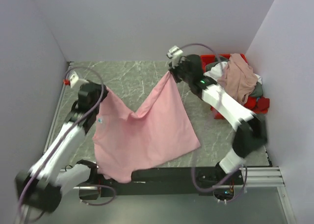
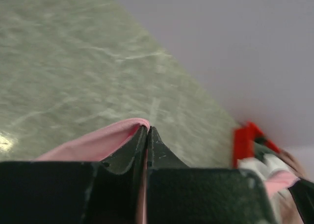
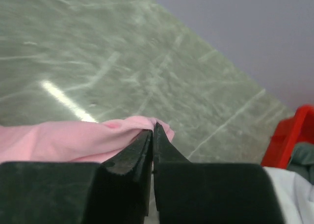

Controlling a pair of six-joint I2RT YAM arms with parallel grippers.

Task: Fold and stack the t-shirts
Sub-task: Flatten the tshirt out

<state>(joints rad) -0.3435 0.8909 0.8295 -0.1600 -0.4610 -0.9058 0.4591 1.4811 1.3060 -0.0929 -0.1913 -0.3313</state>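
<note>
A plain light pink t-shirt (image 1: 147, 130) hangs stretched between my two grippers above the table, sagging in the middle, its lower part draped toward the near edge. My left gripper (image 1: 104, 90) is shut on its left top corner; pink cloth (image 2: 93, 143) shows beside the closed fingers (image 2: 147, 135). My right gripper (image 1: 171, 72) is shut on its right top corner; the cloth (image 3: 73, 138) bunches at the closed fingertips (image 3: 153, 133). Other shirts, dusty rose (image 1: 239, 76), white and grey, lie heaped in the red bin (image 1: 257, 103) at the far right.
The green marbled tabletop (image 1: 127, 76) is walled by grey panels on the left, back and right. The red bin's corner shows in the left wrist view (image 2: 243, 140) and the right wrist view (image 3: 289, 135). A black rail (image 1: 167, 175) runs along the near edge.
</note>
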